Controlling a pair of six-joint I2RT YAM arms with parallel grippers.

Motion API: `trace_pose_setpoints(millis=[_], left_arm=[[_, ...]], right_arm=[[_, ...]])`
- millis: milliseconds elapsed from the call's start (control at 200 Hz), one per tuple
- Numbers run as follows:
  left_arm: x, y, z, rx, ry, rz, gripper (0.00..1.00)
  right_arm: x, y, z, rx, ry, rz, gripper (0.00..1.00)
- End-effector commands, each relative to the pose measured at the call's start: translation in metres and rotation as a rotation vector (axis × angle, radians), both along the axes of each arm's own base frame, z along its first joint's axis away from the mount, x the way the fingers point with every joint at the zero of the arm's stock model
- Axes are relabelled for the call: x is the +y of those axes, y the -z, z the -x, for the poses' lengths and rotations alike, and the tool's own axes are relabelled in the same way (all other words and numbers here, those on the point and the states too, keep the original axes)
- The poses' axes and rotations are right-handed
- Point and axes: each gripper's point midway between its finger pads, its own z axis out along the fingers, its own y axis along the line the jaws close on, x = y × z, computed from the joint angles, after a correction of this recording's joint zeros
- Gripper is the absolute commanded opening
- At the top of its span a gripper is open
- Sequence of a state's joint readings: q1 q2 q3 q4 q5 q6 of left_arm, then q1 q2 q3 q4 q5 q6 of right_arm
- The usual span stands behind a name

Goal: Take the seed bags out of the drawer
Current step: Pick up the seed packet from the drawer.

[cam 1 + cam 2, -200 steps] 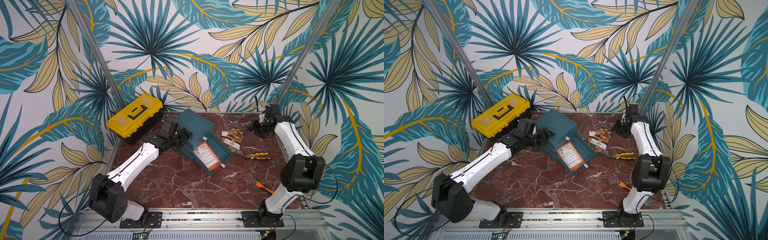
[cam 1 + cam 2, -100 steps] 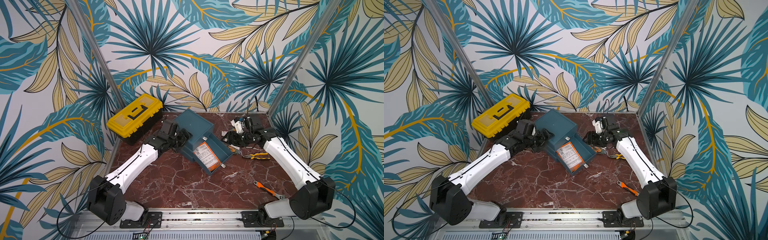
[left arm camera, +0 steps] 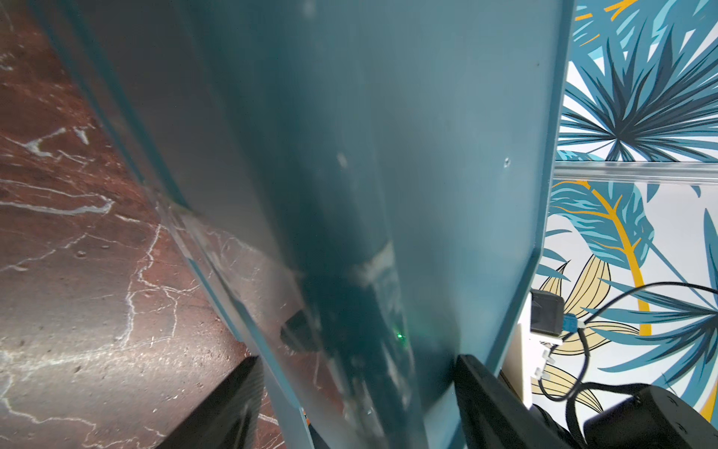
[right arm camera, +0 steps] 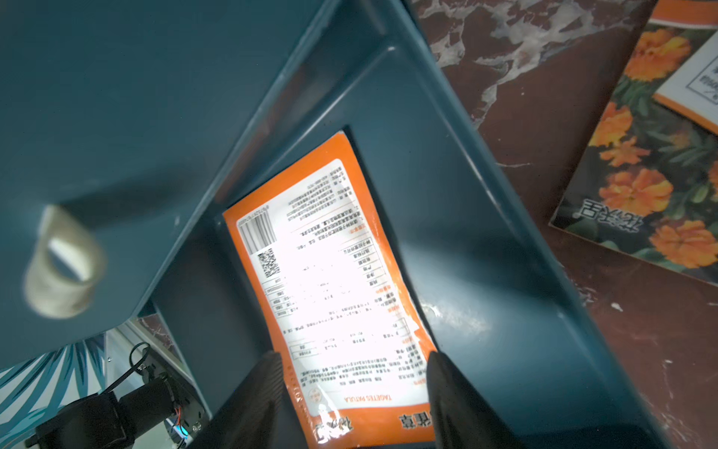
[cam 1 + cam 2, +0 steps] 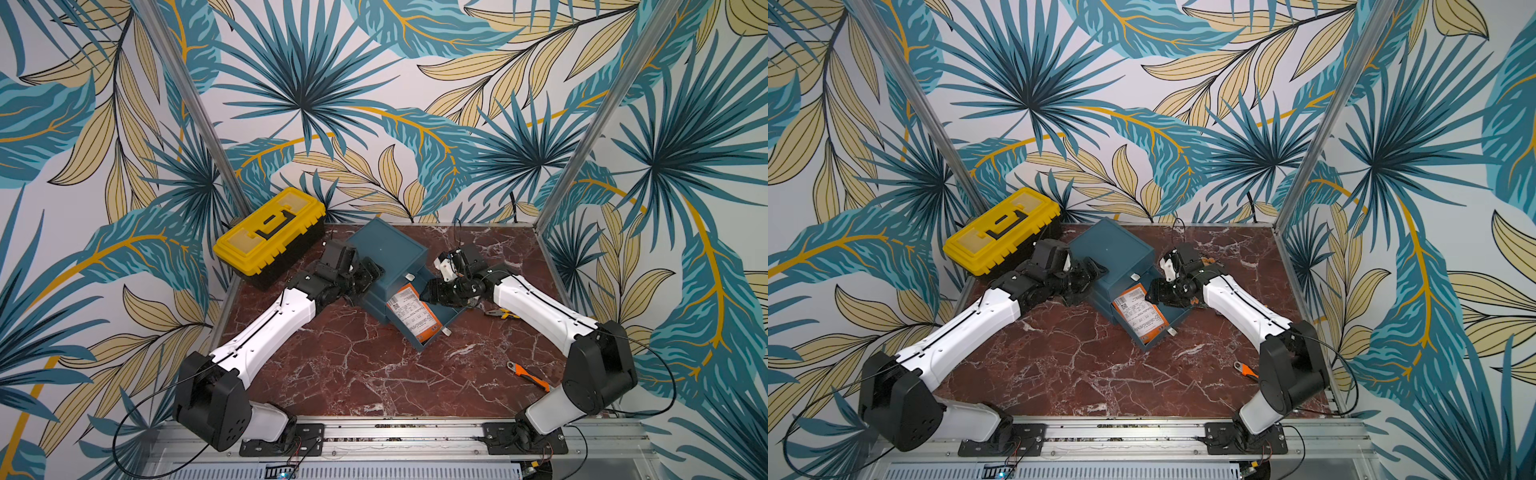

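Observation:
A teal cabinet stands at the back middle with its bottom drawer pulled out. One seed bag lies flat in the drawer, its orange-and-white printed back up. My right gripper hangs open just over that bag's near end, a finger at each long edge. Two more seed bags with orange flowers lie on the table beside the drawer, one overlapping the other. My left gripper is shut on the cabinet's left side, which fills the space between its fingers.
A yellow toolbox stands at the back left, close behind my left arm. Yellow-handled pliers lie under my right forearm. An orange-handled tool lies at the front right. Aluminium posts rise at both back corners.
My right arm has swung from the back right corner over to the open drawer and now hangs above the bag in it. The left arm and the cabinet have stayed put.

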State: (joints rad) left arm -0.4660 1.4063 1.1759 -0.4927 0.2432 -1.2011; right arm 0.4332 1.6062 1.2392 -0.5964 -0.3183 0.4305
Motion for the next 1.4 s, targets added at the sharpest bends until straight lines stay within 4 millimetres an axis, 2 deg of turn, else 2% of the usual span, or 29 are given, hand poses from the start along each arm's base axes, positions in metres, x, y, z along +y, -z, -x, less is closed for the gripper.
trace_pose_setpoints(millis=[0,225,641,1057,1392], left_arm=[[0.004,0.001,0.006,-0.004,0.001,-0.014,0.82],[0.003,-0.001,0.007,-0.005,0.005,-0.009,0.82],[0.002,0.000,0.008,-0.001,0.013,-0.005,0.82],[0.000,-0.002,0.007,-0.007,0.016,0.002,0.82],[0.001,-0.001,0.008,-0.005,0.016,0.002,0.82]], right_arm=[[0.001,0.014,-0.004,0.000,0.006,0.037,0.64],[0.003,0.035,-0.004,0.025,-0.018,0.088,0.64],[0.004,0.044,-0.008,0.034,-0.033,0.123,0.63],[0.029,0.048,-0.001,0.109,-0.065,0.026,0.59],[0.043,0.047,0.004,0.152,-0.085,-0.046,0.46]])
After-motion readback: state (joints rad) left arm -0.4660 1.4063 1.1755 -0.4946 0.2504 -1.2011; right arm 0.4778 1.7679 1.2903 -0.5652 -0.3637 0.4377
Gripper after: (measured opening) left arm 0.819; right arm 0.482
